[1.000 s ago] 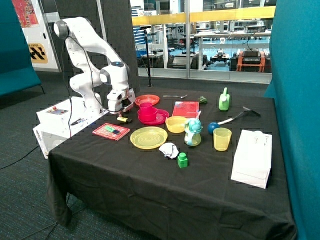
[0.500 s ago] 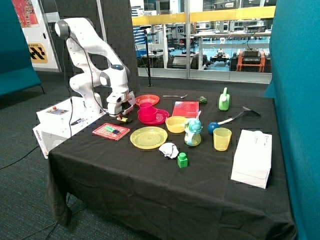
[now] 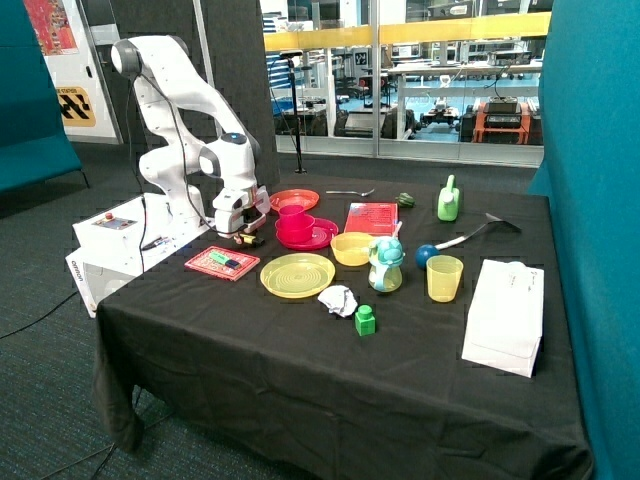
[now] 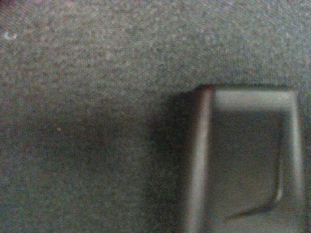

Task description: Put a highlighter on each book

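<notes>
One red book [image 3: 222,263] lies near the table's edge by the robot base, with a green highlighter [image 3: 224,260] on it. The second red book [image 3: 371,217] lies further back beside the yellow bowl, with nothing on it. A yellow highlighter [image 3: 247,239] lies on the black cloth between the first book and the pink plates. My gripper [image 3: 239,228] is low over the cloth, right at this highlighter. The wrist view shows only the cloth [image 4: 97,121] up close and a dark grey part of the gripper; the highlighter does not show there.
Stacked pink plates with a pink cup [image 3: 297,226] stand right beside the gripper, an orange plate [image 3: 294,199] behind. A yellow plate [image 3: 297,275], a yellow bowl [image 3: 352,248], crumpled paper [image 3: 338,299], a green block [image 3: 365,320], a yellow cup [image 3: 444,278] and a white bag [image 3: 505,315] are spread over the table.
My gripper has come down toward the cloth at the yellow highlighter and shifted slightly away from the pink plates. Nothing else has moved.
</notes>
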{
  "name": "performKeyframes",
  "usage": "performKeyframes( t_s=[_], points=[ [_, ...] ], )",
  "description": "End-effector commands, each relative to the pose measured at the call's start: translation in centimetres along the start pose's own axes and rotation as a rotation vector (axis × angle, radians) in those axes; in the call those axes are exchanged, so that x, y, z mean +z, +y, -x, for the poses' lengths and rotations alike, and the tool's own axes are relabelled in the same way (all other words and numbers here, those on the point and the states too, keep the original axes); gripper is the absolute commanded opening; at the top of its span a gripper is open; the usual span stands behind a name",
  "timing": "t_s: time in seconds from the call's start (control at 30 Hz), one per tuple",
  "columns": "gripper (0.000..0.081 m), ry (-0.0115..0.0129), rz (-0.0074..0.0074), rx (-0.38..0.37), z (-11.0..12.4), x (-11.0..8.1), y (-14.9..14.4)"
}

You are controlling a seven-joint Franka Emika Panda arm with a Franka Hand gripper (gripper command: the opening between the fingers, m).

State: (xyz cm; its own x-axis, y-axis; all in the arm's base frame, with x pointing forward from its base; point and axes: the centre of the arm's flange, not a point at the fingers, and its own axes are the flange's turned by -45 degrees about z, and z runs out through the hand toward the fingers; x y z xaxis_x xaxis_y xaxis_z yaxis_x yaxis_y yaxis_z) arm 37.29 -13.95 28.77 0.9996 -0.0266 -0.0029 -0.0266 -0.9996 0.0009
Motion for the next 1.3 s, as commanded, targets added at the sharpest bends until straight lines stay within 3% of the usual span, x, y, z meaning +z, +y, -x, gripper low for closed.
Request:
performKeyframes(
  t_s=[0.0, 0.37, 1.0, 1.27],
  points=[
    [0.0487, 0.0029, -0.0009, -0.004, 0.18, 0.52, -0.01],
    [0.0438, 0.0029, -0.0008, -0.013, 0.18, 0.72, -0.21],
    [0.0207, 0.0029, -0.0008, -0.015, 0.63, 1.17, -0.68],
    [0.0171, 0.0029, -0.0008, -0.018, 0.99, 1.45, -0.85]
  ],
)
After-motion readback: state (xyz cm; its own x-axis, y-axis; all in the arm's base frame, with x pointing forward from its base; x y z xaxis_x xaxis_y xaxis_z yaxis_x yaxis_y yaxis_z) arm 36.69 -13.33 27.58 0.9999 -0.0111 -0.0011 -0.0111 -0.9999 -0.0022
